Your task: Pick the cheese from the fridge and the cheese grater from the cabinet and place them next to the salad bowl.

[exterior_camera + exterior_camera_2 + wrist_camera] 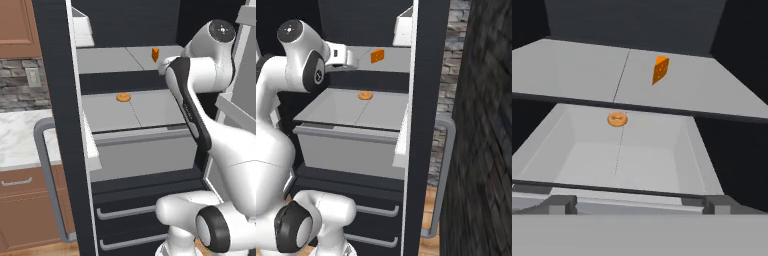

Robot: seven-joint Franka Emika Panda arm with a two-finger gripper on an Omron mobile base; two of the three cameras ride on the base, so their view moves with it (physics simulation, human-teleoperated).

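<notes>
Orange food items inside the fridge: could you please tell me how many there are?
2: the cheese on the upper shelf, and a flat round disc on the shelf below. Others may be hidden.

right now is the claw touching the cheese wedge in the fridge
Apart. The hand view shows the cheese standing alone on the upper fridge shelf, with bare shelf between it and the camera; the claw is open and short of it.

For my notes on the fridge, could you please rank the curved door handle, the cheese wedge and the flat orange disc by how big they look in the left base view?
1. Door handle, by far the largest.
2. and 3. Cheese wedge and orange disc look much alike; they sit on different shelves at different depths, so I would not rank them.
</notes>
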